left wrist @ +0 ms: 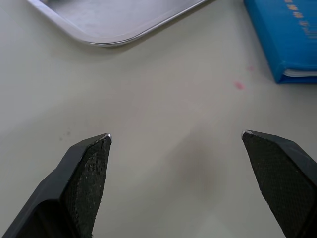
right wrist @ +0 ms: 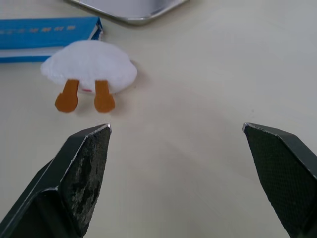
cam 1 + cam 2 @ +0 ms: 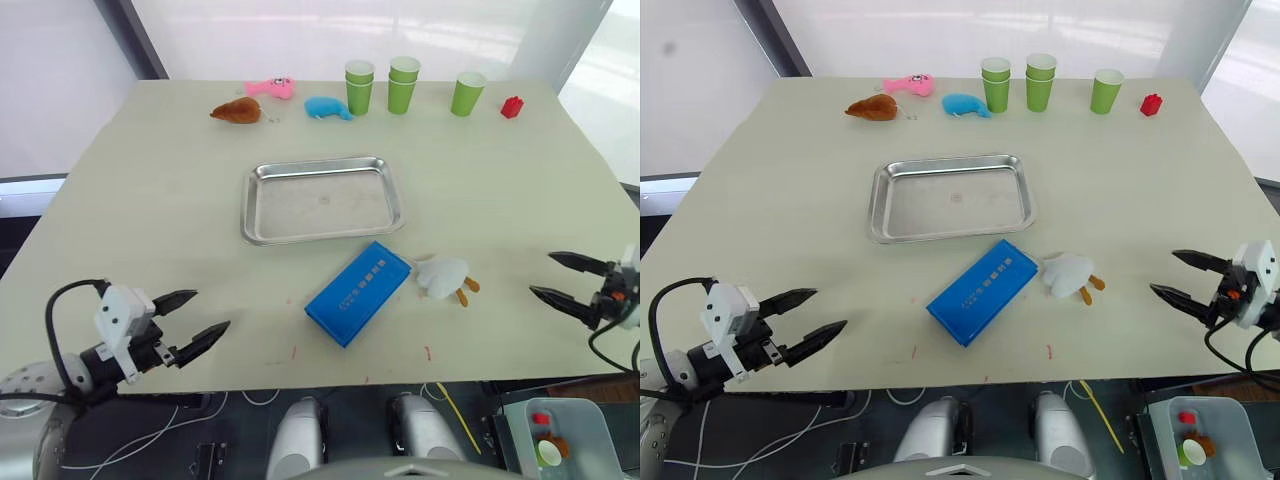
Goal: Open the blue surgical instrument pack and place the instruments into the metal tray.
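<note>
The blue surgical instrument pack (image 3: 358, 292) lies shut and flat on the table (image 3: 150, 200), set at a slant just in front of the metal tray (image 3: 322, 199), near its front rim but apart from it; the tray holds nothing, and I see no instruments, which I take to be inside the closed pack; a white plush toy (image 3: 443, 277) with orange feet sits just beside the pack on my right. My left gripper (image 3: 196, 318) hovers near the table's front edge, well apart from the pack, fingers spread wide with nothing between them; my right gripper (image 3: 562, 277) hangs off to the right, likewise wide open and empty. I judge step 1, opening the pack, not yet begun; next I must reach 1 gripper in to the cover's free edge while steadying the case.
</note>
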